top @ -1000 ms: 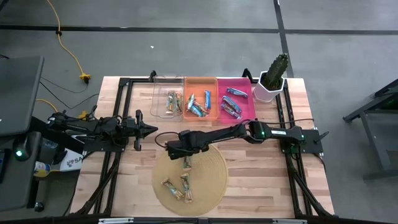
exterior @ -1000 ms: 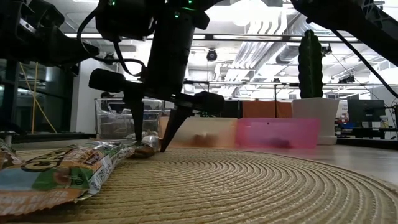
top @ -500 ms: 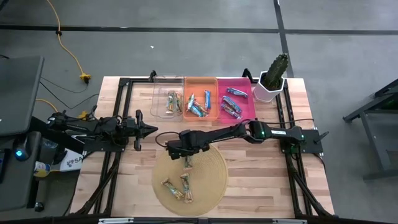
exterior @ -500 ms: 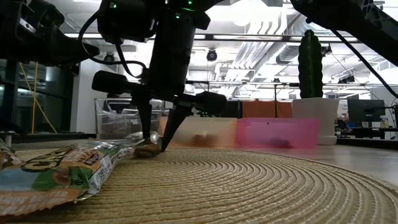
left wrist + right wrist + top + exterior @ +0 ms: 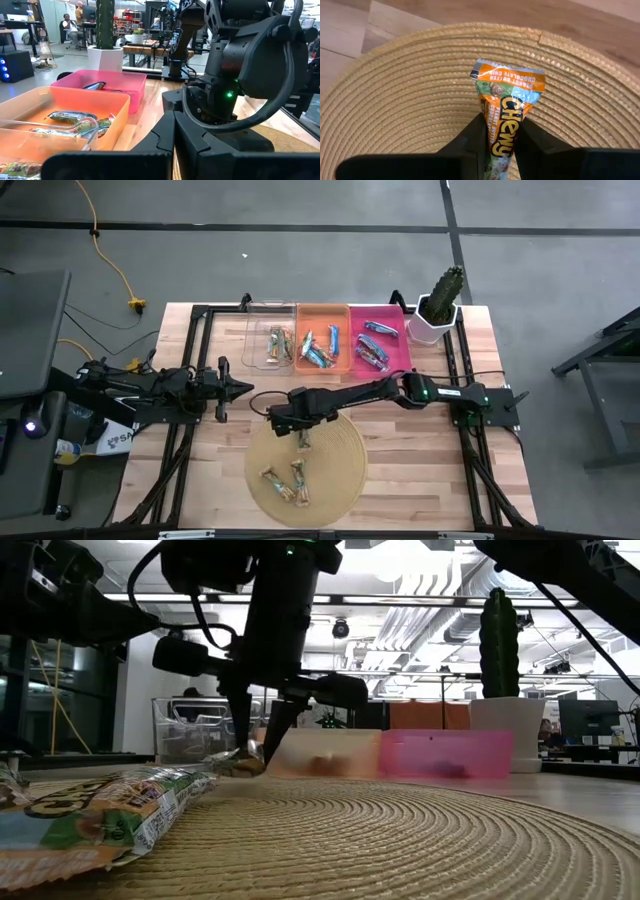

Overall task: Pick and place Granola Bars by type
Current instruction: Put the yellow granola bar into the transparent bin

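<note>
Sorting well under way: right gripper [image 5: 499, 131] lifts one more bar off the mat.
Its fingers are clamped on an orange-and-green foil-wrapped granola bar [image 5: 506, 107]; two similar bars [image 5: 284, 483] remain on the round woven straw mat [image 5: 340, 470], others already fill the bins [image 5: 326, 312]; left gripper [image 5: 238, 388] waits aside, fingers together.

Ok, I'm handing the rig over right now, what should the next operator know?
Right claw: shut on a Chewy bar, just above the round woven mat.
Left claw: shut, empty, parked at the table's left.
Done: bars already lie in the clear bin, orange bin and pink bin.
Left: bin the held bar, then the bars on the mat.
</note>
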Tool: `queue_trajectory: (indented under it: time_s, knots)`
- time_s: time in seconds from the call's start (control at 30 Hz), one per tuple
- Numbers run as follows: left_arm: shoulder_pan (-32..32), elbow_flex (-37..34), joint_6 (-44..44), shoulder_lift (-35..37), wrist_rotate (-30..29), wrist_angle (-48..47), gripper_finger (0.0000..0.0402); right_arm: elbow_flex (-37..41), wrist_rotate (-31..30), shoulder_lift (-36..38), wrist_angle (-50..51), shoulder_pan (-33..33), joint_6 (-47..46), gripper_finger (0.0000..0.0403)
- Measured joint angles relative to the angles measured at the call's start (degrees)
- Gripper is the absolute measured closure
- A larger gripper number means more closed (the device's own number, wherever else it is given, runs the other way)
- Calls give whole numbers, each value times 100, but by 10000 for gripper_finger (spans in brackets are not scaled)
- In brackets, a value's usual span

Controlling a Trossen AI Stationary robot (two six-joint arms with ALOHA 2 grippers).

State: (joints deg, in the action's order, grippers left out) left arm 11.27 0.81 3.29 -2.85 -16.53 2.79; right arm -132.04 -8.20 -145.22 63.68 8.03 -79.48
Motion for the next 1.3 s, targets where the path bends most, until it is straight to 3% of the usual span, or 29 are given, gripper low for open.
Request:
queue_trajectory:
  time_s: [0.33, 0.6, 0.97, 1.3]
  knots:
    - [0, -1, 0, 0, 0, 0, 401, -7, 12, 103, -33, 0, 94, 345]
    - [0, -1, 0, -2, -2, -4, 401, -16, -353, 532, -140, 6, 369, 351]
    - [0, 0, 0, -2, -4, 0, 401, -25, -1316, 1365, -193, 157, 956, 352]
    - [0, 0, 0, -2, -7, -9, 401, -27, -2358, 1955, -271, 368, 2495, 352]
